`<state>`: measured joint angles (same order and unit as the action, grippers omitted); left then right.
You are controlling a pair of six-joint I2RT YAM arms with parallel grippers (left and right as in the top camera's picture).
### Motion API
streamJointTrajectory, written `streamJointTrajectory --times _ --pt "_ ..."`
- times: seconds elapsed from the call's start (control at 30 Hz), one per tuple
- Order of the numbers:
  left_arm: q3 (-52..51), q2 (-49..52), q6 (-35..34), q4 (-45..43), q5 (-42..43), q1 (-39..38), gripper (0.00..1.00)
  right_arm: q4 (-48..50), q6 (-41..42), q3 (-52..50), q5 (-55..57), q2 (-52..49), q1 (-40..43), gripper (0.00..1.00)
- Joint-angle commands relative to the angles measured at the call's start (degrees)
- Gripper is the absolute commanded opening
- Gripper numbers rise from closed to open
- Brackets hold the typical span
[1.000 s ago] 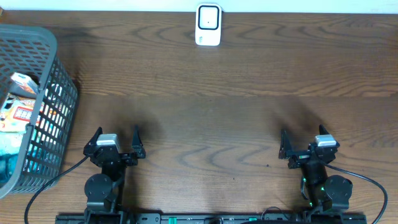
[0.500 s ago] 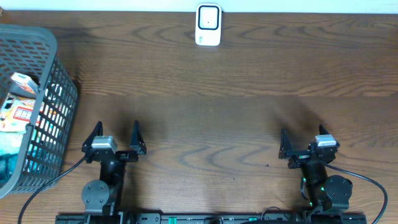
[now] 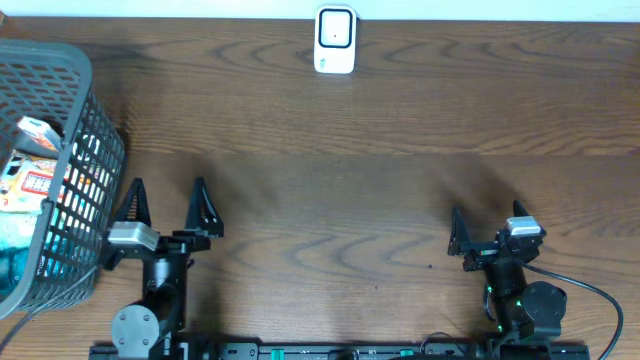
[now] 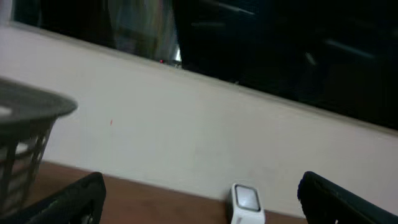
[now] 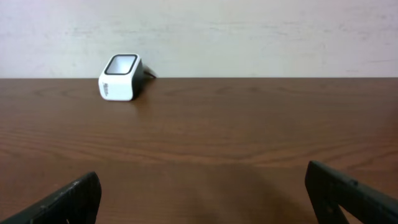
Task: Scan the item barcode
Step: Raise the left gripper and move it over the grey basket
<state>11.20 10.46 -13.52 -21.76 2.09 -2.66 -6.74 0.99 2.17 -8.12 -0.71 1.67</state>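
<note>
Several packaged items (image 3: 30, 165) lie in a grey mesh basket (image 3: 100, 185) at the table's left edge; no barcode is readable. The white scanner (image 3: 335, 40) stands at the far middle edge, also seen as the scanner (image 4: 247, 202) and scanner (image 5: 121, 78). My left gripper (image 3: 167, 192) is open and empty, raised above the table just right of the basket, with the left gripper (image 4: 200, 190) tilted up towards the wall. My right gripper (image 3: 487, 218) is open and empty, low over the near right of the table, and the right gripper (image 5: 202, 186) faces the far edge.
The basket's rim (image 4: 31, 106) shows at the left of the left wrist view. A pale wall runs behind the table's far edge. Bare brown wood lies between both arms and the scanner.
My left gripper has lifted and swung left towards the basket, staying open. The right arm has not moved.
</note>
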Motion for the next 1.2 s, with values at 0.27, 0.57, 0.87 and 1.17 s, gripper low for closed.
streamJointTrajectory --times 0.27,0.57,0.87,1.17 --pt "29.2 33.9 -0.1 0.5 13.2 0.3 0.98 0.0 -0.4 -0.4 0.1 0.3 -0.3 0.99" --pt "43.8 44.2 1.5 19.0 13.3 0.3 0.98 0.0 -0.4 -0.4 0.1 0.3 -0.3 0.99" --pt "49.0 42.5 -1.3 32.3 17.0 0.0 0.98 0.0 -0.4 -0.4 0.1 0.3 -0.3 0.99" --pt "49.0 42.9 -1.8 38.7 16.7 0.0 0.98 0.0 -0.4 -0.4 0.1 0.3 -0.3 0.99"
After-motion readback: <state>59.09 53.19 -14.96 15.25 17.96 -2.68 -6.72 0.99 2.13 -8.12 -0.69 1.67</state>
